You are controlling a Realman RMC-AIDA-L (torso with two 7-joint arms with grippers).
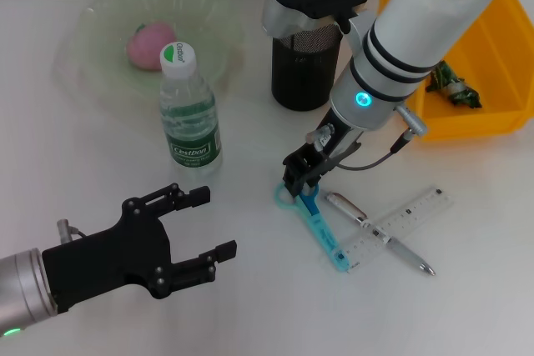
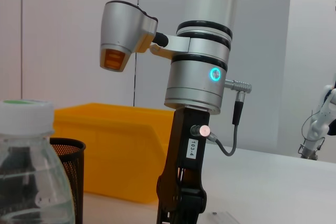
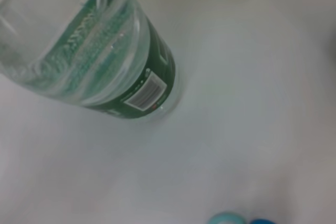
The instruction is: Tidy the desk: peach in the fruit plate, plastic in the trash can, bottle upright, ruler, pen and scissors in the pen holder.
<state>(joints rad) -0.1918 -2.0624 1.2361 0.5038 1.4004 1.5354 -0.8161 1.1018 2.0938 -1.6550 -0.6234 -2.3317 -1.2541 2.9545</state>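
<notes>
The pink peach [image 1: 148, 42] lies in the pale green fruit plate [image 1: 93, 31] at the back left. In front of the plate the bottle [image 1: 188, 114] stands upright; it also shows at the upper left of the right wrist view [image 3: 100, 51]. My right gripper [image 1: 301, 175] is down at the handles of the blue scissors [image 1: 324, 227], which lie flat on the desk. The ruler [image 1: 409, 218] and the pen [image 1: 380, 235] lie crossed just to their right. The black mesh pen holder [image 1: 294, 81] stands behind. Plastic [image 1: 455, 89] lies in the yellow trash can [image 1: 471, 125]. My left gripper [image 1: 204, 227] hovers open at the front left.
The left wrist view shows my right arm [image 2: 199, 77] standing over the desk, with the bottle [image 2: 26, 166], pen holder [image 2: 68, 177] and yellow bin [image 2: 115, 150] beside it. White desk surface lies between the two grippers.
</notes>
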